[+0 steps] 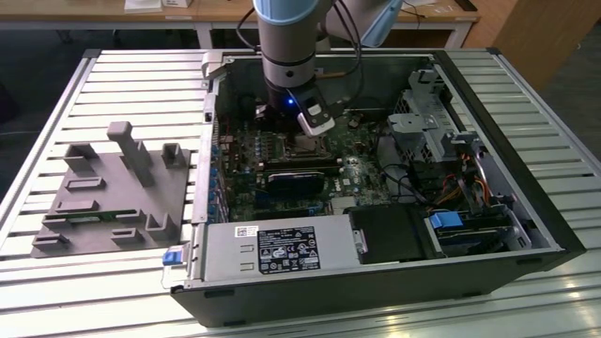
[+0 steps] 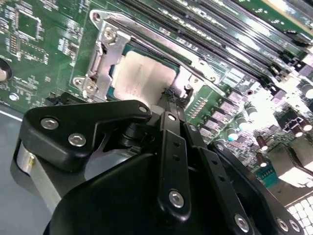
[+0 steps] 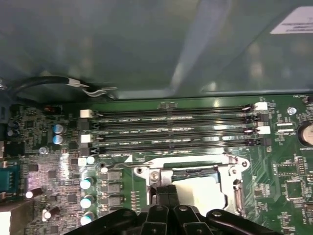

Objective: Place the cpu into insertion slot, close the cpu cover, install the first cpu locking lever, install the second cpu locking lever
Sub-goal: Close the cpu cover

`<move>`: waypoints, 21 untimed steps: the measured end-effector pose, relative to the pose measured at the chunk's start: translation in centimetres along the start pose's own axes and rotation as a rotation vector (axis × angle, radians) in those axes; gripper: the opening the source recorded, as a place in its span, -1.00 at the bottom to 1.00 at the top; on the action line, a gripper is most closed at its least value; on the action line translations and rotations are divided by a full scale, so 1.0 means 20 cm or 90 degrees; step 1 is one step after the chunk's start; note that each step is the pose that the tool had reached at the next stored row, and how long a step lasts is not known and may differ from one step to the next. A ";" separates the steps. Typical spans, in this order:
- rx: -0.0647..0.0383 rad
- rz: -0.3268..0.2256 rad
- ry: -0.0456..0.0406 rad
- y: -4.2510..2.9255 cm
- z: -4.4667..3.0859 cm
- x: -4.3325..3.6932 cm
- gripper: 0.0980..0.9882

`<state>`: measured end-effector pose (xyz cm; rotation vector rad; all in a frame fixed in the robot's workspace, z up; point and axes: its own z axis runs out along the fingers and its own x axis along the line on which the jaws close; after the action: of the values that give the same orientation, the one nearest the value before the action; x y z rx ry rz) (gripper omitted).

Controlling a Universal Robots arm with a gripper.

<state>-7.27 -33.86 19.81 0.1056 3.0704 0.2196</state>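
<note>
While the black gripper (image 2: 169,95), pinched together, is hanging at the edge of the silvery square cover frame (image 2: 103,49), I'm fearing a slip gouging the green motherboard (image 2: 44,49).

Gripper (image 2: 169,96) points down, fingers (image 3: 162,196) seemingly together.

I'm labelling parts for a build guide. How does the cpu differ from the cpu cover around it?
Look: the cpu is a pale, matte square, while the cpu cover is shiny silvery metal.
Shape: the cpu is solid; the cpu cover is a frame with a cut-out middle.
Size: the cpu cover is larger and rings the cpu, which shows through its opening.
Both are square and sit on the green motherboard.
</note>
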 end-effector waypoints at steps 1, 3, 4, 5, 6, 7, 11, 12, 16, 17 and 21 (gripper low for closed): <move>0.000 0.000 0.0001 0.000 0.000 -0.006 -0.98; 0.000 0.000 0.0000 0.000 0.001 -0.009 -0.98; 0.000 0.000 0.0000 0.000 0.001 -0.009 -0.98; 0.000 0.000 0.0001 0.001 0.000 -0.009 -0.98; 0.000 0.000 0.0000 0.001 0.000 -0.009 -0.98; 0.000 0.000 0.0000 0.001 -0.001 -0.009 -0.98; 0.005 0.000 -0.0003 0.003 -0.013 -0.010 -0.98; 0.006 0.000 -0.0003 0.003 -0.017 -0.010 -0.98; 0.008 -0.001 -0.0007 0.004 -0.021 -0.009 -0.98; 0.008 -0.001 -0.0008 0.004 -0.021 -0.007 -0.98; 0.008 -0.001 -0.0031 0.002 -0.020 0.022 -0.98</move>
<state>-7.73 -33.85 20.19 0.1045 3.0672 0.1988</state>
